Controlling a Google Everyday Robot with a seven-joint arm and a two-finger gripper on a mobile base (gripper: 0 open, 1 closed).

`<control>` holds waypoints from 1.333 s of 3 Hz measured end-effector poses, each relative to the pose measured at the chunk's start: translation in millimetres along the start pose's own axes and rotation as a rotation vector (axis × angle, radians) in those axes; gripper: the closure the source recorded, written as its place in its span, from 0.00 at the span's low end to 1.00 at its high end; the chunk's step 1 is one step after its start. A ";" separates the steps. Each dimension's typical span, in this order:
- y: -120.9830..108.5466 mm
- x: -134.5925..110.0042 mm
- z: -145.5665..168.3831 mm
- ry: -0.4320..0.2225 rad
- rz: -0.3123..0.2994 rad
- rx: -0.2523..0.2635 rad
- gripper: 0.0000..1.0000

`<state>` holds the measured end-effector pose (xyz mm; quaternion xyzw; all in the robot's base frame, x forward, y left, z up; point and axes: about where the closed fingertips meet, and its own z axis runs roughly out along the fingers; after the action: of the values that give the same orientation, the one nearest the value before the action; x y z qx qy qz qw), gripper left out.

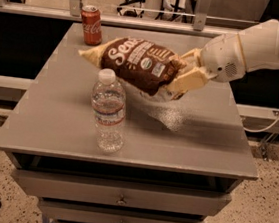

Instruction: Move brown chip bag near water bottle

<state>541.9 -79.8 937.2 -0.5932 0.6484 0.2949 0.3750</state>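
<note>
Grey bench (202, 136) bears a capped water bottle (108, 112). Just behind, the tool (181, 77) clamps the brown chip bag (135, 62).

glossy bag (137, 63), plastic hand (184, 69) over matt tbl (202, 136)

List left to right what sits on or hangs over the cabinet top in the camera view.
red soda can → water bottle → gripper. The gripper is shut on the brown chip bag, held in the air. The bag spans from the can's side across to the gripper, so it is left unplaced.
</note>
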 end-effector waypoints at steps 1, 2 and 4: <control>16.1 9.6 20.6 0.020 0.010 -0.043 1.00; 23.7 19.4 35.9 0.037 0.025 -0.064 1.00; 30.5 33.7 50.0 0.064 0.050 -0.083 0.75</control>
<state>518.0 -53.2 879.9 -0.6010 0.6618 0.3119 0.3217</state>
